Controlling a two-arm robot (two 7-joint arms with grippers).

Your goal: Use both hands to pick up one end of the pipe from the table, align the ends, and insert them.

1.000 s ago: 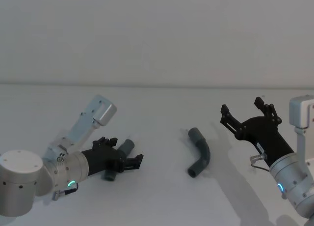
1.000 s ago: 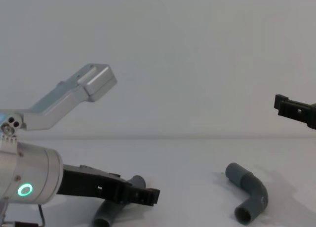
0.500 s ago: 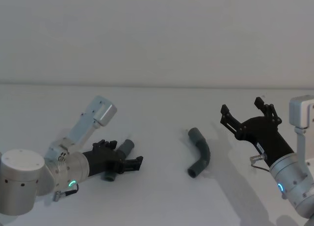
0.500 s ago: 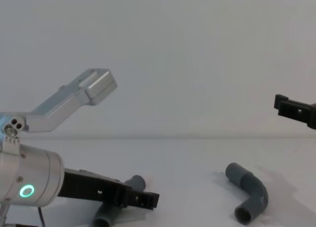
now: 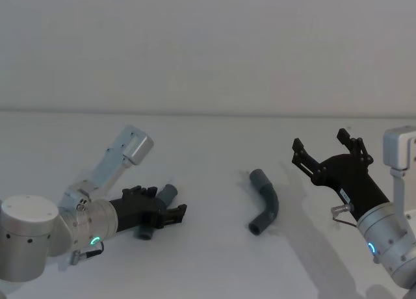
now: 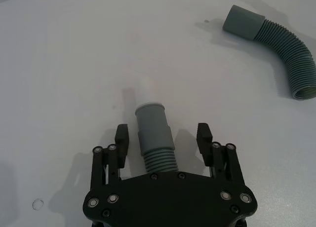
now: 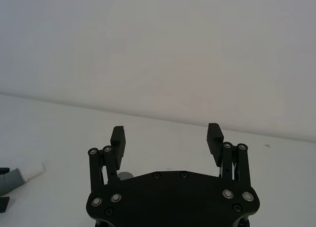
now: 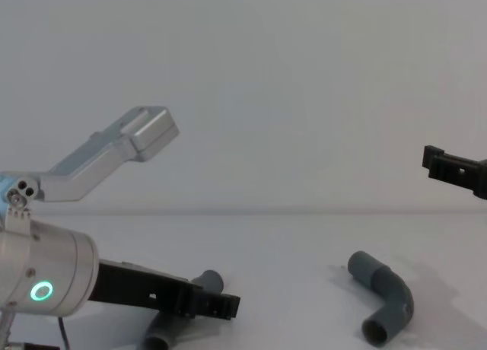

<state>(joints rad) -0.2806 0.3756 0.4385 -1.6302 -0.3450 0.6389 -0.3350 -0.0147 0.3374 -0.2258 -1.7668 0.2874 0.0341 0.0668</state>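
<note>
**pipefan:** ok so where's everything sitting right now?

**benchrat:** Two hose pieces, both lying flat on the table (image 5: 208, 266). The left hose piece (image 6: 159, 160) is on the left side, fairly near the robot, and the left gripper (image 6: 163, 133) is down low right over it. Its fingers are spread, one on each side of the grey cuff (image 6: 150, 118) where it meets the ribbed body. There's a visible gap on both sides, so nothing's pinched. The cuff points toward the far side and has a narrower white tip (image 6: 143, 93) sticking out of it.

**pipefan:** and the other one?

**benchrat:** The right hose piece (image 5: 266, 205) is a bit right of the table's middle, well apart from the left one. It's bent like an elbow, with one smooth grey end pointing far-left and the other toward the near side. In the chest view that open end (image 8: 374, 332) looks like a round mouth. Nothing touches it.

**pipefan:** right arm doing anything?

**benchrat:** The right gripper (image 5: 320, 142) is over on the right, lifted off the table, just right of the bent piece. Fingers wide apart, empty.
</note>
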